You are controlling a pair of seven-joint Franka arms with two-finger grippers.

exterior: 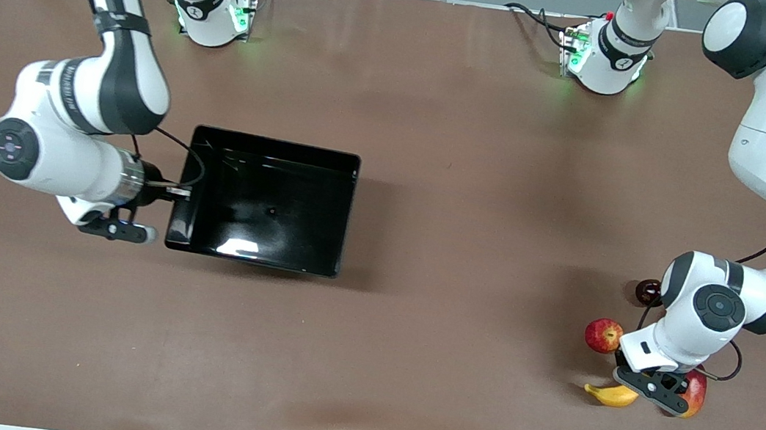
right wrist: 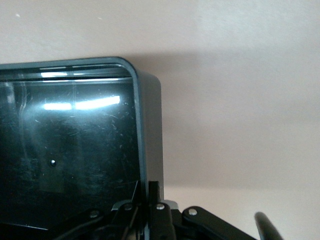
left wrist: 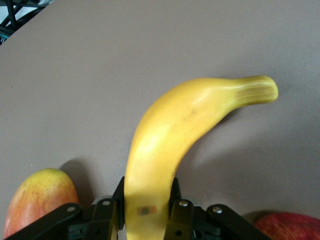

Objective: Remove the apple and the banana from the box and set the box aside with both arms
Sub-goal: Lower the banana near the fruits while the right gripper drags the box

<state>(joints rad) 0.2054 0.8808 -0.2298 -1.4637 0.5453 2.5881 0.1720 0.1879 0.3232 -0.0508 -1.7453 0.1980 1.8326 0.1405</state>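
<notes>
The black box (exterior: 266,203) is held above the table toward the right arm's end. My right gripper (exterior: 173,192) is shut on the box's end wall, one finger inside and one outside; the right wrist view shows the gripper (right wrist: 150,192) on the wall (right wrist: 150,125). My left gripper (exterior: 644,392) is shut on the yellow banana (exterior: 612,395) low at the table toward the left arm's end. The left wrist view shows the gripper (left wrist: 147,197) on the banana (left wrist: 175,125). The streaked red apple (exterior: 603,335) sits beside it, farther from the front camera, and shows in the left wrist view (left wrist: 290,226).
A red-yellow mango (exterior: 696,393) lies right beside the left gripper, also in the left wrist view (left wrist: 42,200). A dark red round fruit (exterior: 648,291) sits partly hidden by the left arm. Bare brown table lies between box and fruits.
</notes>
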